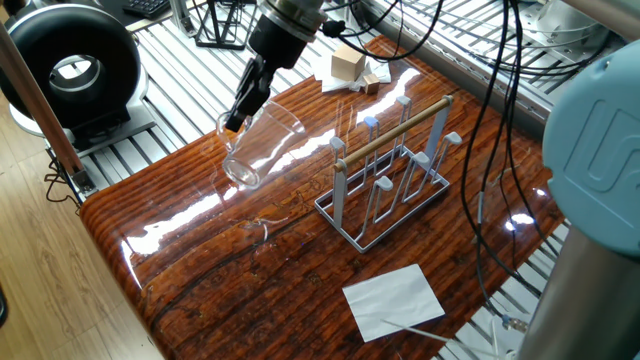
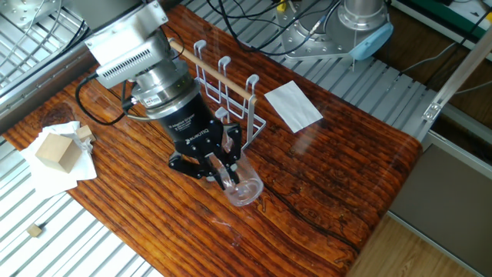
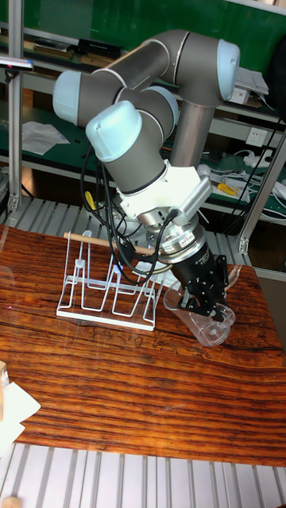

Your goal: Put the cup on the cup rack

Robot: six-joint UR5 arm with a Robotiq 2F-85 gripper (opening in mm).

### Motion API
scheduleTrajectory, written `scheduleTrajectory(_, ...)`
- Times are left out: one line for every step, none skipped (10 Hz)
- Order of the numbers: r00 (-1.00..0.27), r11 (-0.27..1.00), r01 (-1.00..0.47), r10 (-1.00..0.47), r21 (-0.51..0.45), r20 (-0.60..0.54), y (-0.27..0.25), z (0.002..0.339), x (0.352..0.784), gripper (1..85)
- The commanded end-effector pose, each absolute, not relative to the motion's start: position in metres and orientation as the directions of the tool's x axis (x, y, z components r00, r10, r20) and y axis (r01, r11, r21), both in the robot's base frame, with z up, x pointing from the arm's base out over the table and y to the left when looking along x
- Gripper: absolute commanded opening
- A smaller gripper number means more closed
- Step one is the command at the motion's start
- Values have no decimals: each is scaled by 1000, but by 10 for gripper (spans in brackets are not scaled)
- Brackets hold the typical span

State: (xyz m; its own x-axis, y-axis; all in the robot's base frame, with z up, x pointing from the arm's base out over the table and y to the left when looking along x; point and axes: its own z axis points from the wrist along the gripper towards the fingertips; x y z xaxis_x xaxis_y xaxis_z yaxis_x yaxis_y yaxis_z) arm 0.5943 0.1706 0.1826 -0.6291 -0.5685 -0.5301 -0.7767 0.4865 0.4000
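Hand [image 2: 224,171]: pinching the handle of the glass cup [image 1: 258,148].
Cup: tilted, lifted off the bench [image 1: 230,285].
Cup rack [image 1: 390,172]: just beside cup, pegs bare.

Premises are presenting as a robotics lab or test workshop. An industrial arm [image 3: 159,87] with grey links and pale blue joint caps is standing at a glossy wooden table [image 1: 250,290], which is resting on a bed of slotted aluminium profile [image 1: 140,150] (the kind used for test rigs). Black cables [image 1: 495,120] are hanging loose across the bench. A second robot base [image 2: 361,19] is sitting on the frame behind. Metal shelving [image 3: 48,87] against a green wall is holding papers and clutter, and wall sockets [image 3: 256,136] are showing beside it. A black ring-shaped unit [image 1: 70,65] is sitting on the rails at floor side. Flooring is showing as pale wood laminate [image 1: 40,290].
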Motion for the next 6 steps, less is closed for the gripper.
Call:
scheduleTrajectory(-649, 472, -761, -525, 446, -551, 179, 190, 593, 10)
scheduleTrajectory(-656, 465, -755, -517, 463, -550, 180, 192, 590, 10)
scheduleTrajectory(-656, 464, -755, -521, 464, -546, 179, 191, 588, 10)
scheduleTrajectory(-656, 462, -755, -526, 466, -541, 177, 190, 586, 10)
scheduleTrajectory(-655, 455, -756, -532, 471, -537, 175, 189, 581, 10)
scheduleTrajectory(-651, 445, -759, -539, 476, -534, 172, 188, 576, 10)
